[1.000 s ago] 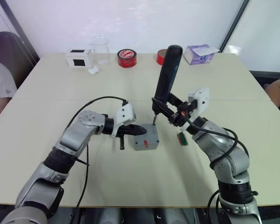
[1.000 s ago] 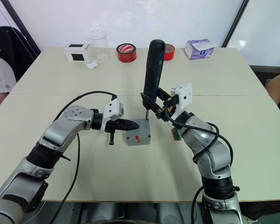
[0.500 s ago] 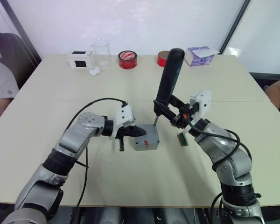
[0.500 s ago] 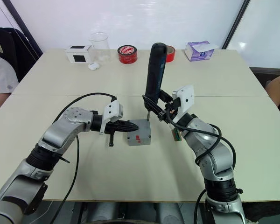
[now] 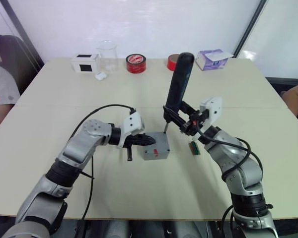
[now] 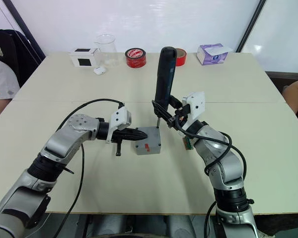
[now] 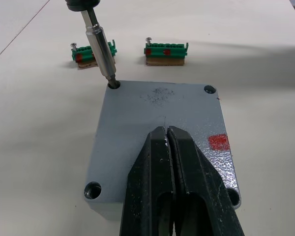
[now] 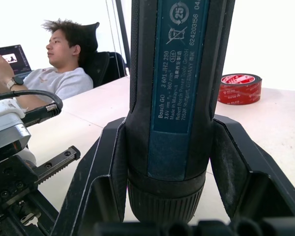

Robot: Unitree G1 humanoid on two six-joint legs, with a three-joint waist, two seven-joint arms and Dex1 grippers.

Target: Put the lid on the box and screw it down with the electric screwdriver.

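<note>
Lid [image 7: 160, 128] hides the box; left hand [image 7: 168, 147] covers its middle.

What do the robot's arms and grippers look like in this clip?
Both arms are silver-grey metal segments with black joints and loose black cables. Each wrist carries a white camera housing. The left gripper and the right gripper have black jaws; a small green part sits by the right wrist.

My head stereo pair looks forward and down over the table [image 5: 248, 89], both eyes sharing the whole scene. Left wrist cam sits close above the lid [image 7: 160, 130]; right wrist cam looks level at the side of the electric screwdriver [image 8: 174, 88].
</note>
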